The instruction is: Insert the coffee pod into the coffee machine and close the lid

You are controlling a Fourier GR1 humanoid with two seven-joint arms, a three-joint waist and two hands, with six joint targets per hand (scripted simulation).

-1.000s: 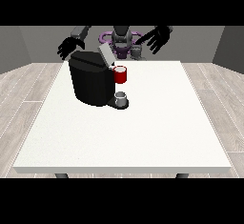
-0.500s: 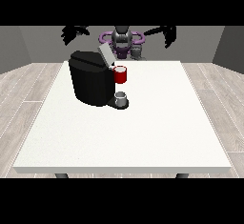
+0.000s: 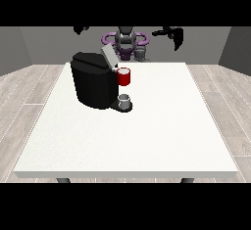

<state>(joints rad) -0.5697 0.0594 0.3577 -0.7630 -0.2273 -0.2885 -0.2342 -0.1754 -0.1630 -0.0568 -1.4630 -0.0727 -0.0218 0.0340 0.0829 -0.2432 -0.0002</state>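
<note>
Lid (image 3: 107, 56) up on coffee machine (image 3: 93, 80), pod not visible; closing left. Hand at view's right (image 3: 175, 34) raised, holding nothing; other hand (image 3: 81, 29) cut off, fingers unclear.

Large white table (image 3: 147, 141) on dark legs, seen only at near edge. Floor (image 3: 24, 89) of pale grey wood-look planks. Plain grey walls (image 3: 44, 43) behind. Even, soft light.
</note>
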